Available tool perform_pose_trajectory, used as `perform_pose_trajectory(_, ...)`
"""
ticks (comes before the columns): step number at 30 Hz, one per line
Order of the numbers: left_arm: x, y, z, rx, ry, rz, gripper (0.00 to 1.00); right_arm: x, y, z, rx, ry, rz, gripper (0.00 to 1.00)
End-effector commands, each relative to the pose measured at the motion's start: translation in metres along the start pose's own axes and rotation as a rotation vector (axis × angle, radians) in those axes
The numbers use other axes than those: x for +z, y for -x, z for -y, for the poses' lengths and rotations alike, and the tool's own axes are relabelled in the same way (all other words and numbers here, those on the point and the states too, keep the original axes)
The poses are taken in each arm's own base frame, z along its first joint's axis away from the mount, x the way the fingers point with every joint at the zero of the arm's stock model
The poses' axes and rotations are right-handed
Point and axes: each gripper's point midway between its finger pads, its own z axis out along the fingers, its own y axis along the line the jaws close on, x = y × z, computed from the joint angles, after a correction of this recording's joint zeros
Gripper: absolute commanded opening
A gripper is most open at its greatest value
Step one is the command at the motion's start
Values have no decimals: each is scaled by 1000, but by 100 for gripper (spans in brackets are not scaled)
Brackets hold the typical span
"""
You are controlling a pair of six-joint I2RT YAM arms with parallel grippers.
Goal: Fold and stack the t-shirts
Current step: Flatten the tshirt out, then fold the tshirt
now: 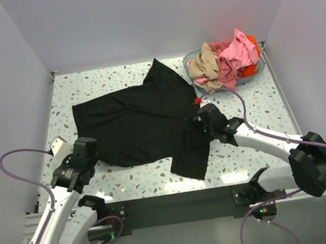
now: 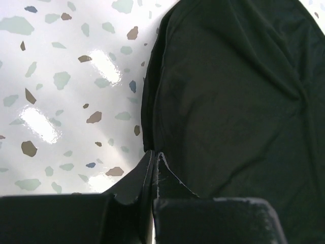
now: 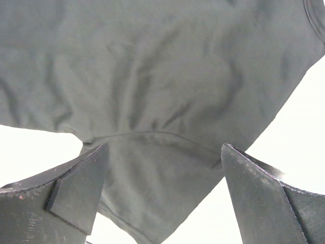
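A large black t-shirt (image 1: 132,120) lies spread on the speckled table. My left gripper (image 1: 86,153) is at its near-left hem, raised above the table. In the left wrist view its jaws (image 2: 154,152) are shut, with the hem of the black shirt (image 2: 228,101) at the tips. My right gripper (image 1: 196,130) hovers over the shirt's near-right part. It is wide open (image 3: 163,147) above the cloth (image 3: 152,66), holding nothing. Pink (image 1: 235,50), tan-beige (image 1: 206,60) and orange-red (image 1: 252,40) t-shirts are heaped in the basket.
The teal round basket (image 1: 191,62) stands at the far right corner, close to the shirt's upper sleeve. Grey walls close in the table on three sides. Bare speckled table (image 1: 248,158) shows to the near right and along the far left.
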Motion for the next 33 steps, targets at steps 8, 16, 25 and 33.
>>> perform_pose_trajectory(8, -12, 20, -3, -20, 2, 57, 0, -21, -43, 29, 118, -95, -40, 92)
perform_pose_trajectory(16, -8, 15, 2, 12, -26, 47, 0, -29, -83, 27, 117, -140, -105, 87)
perform_pose_trajectory(25, -8, 16, 7, 29, -55, 51, 0, -42, -107, 19, 113, -161, -126, 83)
perform_pose_trajectory(33, -11, 17, 11, 36, -87, 46, 0, -44, -119, -8, 53, -167, -143, 77)
